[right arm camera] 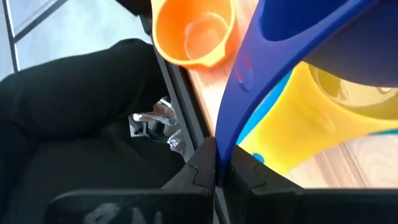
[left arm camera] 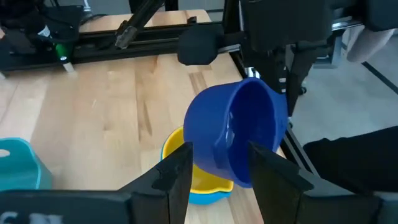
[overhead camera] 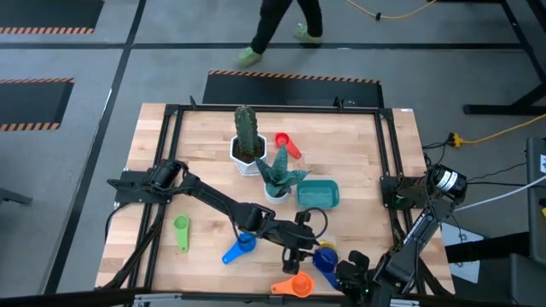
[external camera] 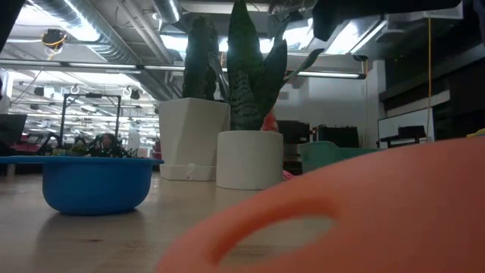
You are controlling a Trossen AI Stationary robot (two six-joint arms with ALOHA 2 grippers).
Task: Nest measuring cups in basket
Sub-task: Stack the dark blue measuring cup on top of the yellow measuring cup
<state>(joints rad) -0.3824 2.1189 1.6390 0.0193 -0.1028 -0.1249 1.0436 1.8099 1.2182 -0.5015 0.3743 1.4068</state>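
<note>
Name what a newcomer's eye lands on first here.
At the table's near edge, the right gripper pinches the dark blue measuring cup by its handle, tilted over a yellow cup, while the left gripper stands open around its bowl. Mid-table stand two potted plants, the teal basket beside them.

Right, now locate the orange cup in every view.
High: orange cup at bottom centre, next to the dark blue cup.
Low: the big orange blur filling the foreground.
Left wrist: not in it.
Right wrist: open side up, beside the dark blue cup.
Landmark: the dark blue cup, seen in the high and both wrist views.
</note>
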